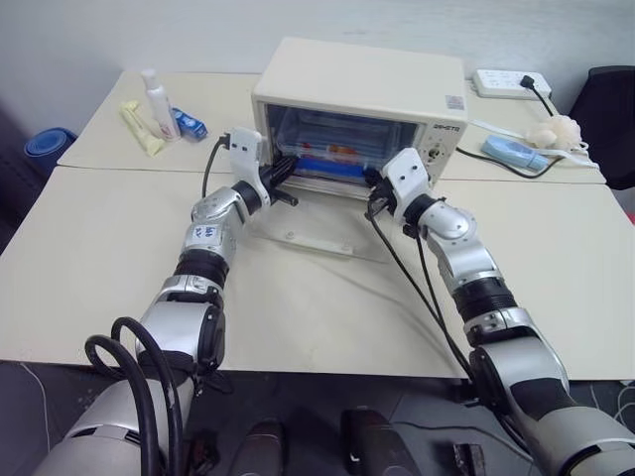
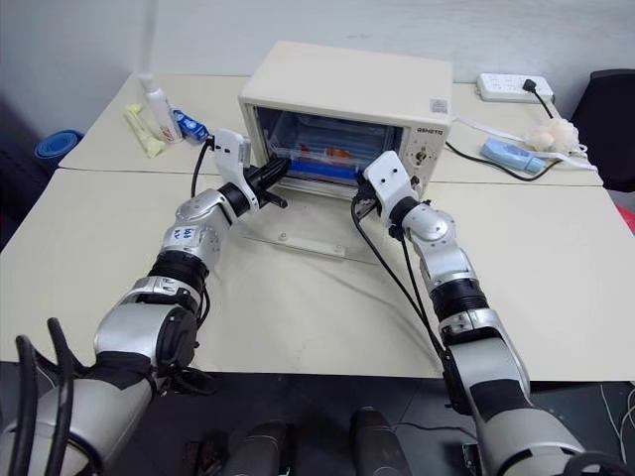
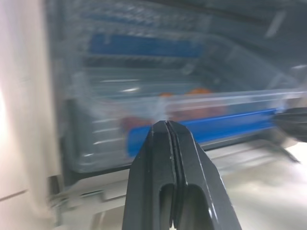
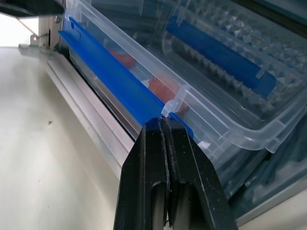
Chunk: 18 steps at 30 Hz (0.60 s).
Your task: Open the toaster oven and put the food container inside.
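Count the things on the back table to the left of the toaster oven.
3, clustered left of the toaster oven: a white bottle standing upright, a yellow packet lying flat beside it, and a small blue-and-white packet nearest the oven. Others may be hidden behind it.

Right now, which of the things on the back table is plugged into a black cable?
The white power strip at the back right corner; the bottle and packets at the back left have no cable.

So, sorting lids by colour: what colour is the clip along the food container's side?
Blue, on the clear food container; the clip shows best in the right wrist view.
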{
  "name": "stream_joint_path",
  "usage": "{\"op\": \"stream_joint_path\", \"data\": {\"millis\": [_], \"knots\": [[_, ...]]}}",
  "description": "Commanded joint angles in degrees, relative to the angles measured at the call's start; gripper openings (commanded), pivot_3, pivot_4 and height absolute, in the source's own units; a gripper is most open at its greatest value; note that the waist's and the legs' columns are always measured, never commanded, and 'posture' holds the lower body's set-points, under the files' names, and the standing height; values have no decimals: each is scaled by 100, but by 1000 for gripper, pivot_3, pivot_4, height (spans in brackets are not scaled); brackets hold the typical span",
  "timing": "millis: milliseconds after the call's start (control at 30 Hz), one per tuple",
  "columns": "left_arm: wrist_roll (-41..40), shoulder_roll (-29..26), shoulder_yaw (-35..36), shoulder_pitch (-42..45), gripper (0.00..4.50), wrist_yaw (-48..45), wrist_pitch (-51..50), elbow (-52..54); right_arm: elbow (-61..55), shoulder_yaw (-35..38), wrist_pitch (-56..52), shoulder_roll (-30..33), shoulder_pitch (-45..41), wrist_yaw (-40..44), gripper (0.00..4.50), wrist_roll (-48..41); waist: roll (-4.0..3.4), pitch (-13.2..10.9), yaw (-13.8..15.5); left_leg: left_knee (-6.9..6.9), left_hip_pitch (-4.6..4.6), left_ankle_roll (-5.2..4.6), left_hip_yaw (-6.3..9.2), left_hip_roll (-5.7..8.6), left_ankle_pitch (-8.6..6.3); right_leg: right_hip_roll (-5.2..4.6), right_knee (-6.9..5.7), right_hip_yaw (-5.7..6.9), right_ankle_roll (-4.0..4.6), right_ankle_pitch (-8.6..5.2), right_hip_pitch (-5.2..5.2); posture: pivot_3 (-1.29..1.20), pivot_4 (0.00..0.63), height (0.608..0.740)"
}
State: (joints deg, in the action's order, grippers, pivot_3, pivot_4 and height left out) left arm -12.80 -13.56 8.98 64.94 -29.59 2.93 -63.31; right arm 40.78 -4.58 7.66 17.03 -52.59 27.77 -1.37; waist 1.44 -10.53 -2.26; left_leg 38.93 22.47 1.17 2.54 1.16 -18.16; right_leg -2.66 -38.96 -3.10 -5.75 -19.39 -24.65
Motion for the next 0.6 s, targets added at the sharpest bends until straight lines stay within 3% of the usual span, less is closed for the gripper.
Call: {"op": "stream_joint_path", "data": {"millis": [33, 233, 367, 467, 600], "knots": [[-70, -199, -22, -202, 0, -669, -273, 515, -1028, 70, -571, 27, 336, 683, 44, -474, 0, 0, -18, -2, 1, 0, 1, 0, 0, 0, 0, 0, 0, 0, 0, 0, 150, 740], [-590, -1269, -42, -1696, 0, -2048, -1687, 3131, -3774, 202, -2280, 705, 1509, 1488, 44, -1223, -2, 0, -122, -18, 14, 4, 5, -4, -2, -5, -3, -17, 1, 0, -27, 0, 150, 740], [-1212, -2144, 58, -2615, 0, -3260, -2222, 4607, -4675, 439, -2710, 1315, 2353, 1832, 44, -1542, -1, 0, -78, 8, 59, 10, 19, -4, -3, -4, -15, -13, 5, 2, -74, 0, 150, 740], [-1543, -2780, 277, -3220, 0, -4260, -2024, 5045, -4729, 566, -2470, 1841, 3046, 2223, 44, -1469, -2, 0, -20, 17, 62, 9, 18, -2, -3, -8, 3, -14, 7, 3, -71, 0, 150, 740], [-1914, -3376, 468, -3617, 0, -4921, -2355, 5146, -3820, 510, -1673, 2015, 3316, 2342, 44, -1149, -3, 0, 57, 18, 60, 4, 9, 2, -3, -10, 7, -17, 8, 4, -70, 0, 150, 740]]}}
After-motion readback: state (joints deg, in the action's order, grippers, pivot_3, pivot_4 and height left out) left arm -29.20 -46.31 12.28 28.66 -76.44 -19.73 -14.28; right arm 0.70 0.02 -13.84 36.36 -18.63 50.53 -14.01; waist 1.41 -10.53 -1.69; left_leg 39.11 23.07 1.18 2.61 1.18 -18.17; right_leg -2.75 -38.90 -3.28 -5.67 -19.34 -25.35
